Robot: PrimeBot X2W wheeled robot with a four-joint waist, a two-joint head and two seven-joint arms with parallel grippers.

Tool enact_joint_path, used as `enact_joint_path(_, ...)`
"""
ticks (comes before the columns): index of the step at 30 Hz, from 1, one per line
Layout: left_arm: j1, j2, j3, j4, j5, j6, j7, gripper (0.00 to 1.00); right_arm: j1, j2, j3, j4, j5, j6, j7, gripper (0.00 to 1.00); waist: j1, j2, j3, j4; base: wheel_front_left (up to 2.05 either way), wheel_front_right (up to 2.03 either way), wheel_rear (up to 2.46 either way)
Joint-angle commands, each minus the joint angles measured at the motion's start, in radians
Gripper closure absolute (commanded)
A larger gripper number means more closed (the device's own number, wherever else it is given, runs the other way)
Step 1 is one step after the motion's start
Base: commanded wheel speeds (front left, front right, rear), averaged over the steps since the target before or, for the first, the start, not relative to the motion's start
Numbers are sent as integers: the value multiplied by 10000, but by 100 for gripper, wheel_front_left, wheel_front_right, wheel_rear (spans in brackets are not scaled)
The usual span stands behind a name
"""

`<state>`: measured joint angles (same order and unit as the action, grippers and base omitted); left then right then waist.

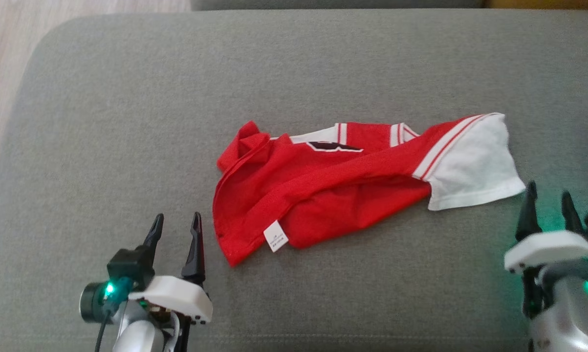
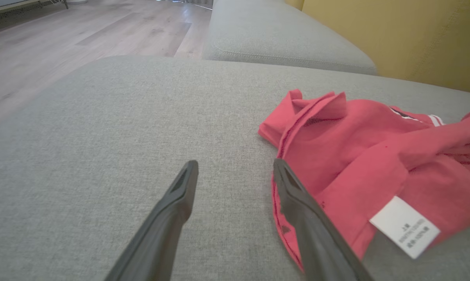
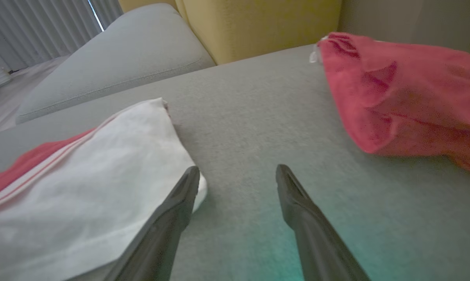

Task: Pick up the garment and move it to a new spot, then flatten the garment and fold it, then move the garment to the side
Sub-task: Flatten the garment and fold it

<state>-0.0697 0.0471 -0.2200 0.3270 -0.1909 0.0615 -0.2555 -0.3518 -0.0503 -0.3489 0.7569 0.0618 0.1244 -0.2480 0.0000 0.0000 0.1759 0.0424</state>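
Far left, pale wood-plank floor point(image 1: 0, 73) beyond the rounded corner of a wide grey woven-fabric cushion point(image 1: 127, 122). At lower left, the left gripper point(image 1: 177, 215), its two dark fingers spread wide over bare cushion, gripping nothing, just beside the hem of the garment; from the left wrist view, cannot tell whether the nearer finger point(image 2: 297, 203) touches that hem. In the middle of the cushion, crumpled and stretched sideways, the red knit garment point(image 1: 333, 181) with red-and-white striped trim. Near its lower left edge, a small white sewn-in care label point(image 1: 275, 236), turned outward and printed with a few lines of grey text, too small and blurred to read even up close point(image 2: 404, 226). Higher up, part of a black emblem edged in white point(image 1: 333, 145), mostly folded under, not legible. At the garment's right end, a plain white sleeve point(image 1: 474, 161), lying flat. Just beyond the sleeve's corner, the right gripper point(image 1: 548, 189), fingers likewise parted and empty, bathed in green light. Further right, a second bunched red cloth point(image 3: 395, 93), well apart from the sleeve, below a mustard-yellow backrest point(image 3: 258, 27).
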Motion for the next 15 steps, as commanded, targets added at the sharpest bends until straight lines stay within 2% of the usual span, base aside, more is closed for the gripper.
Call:
enact_joint_path(1,-155,32,326,-265,93,2,-63,0,7,1,159,-362,18,63,-133,0,0,0,-125,-140,0,0,0)
enact_joint_path(7,-24,32,420,-205,128,64,-63,0,502,1,277,-969,-120,63,-135,0,0,0,-353,-341,0,0,0)
enact_joint_path(15,211,32,527,-129,162,181,-63,0,946,1,2355,-3072,-155,63,-136,0,0,0,-710,-463,0,0,0)
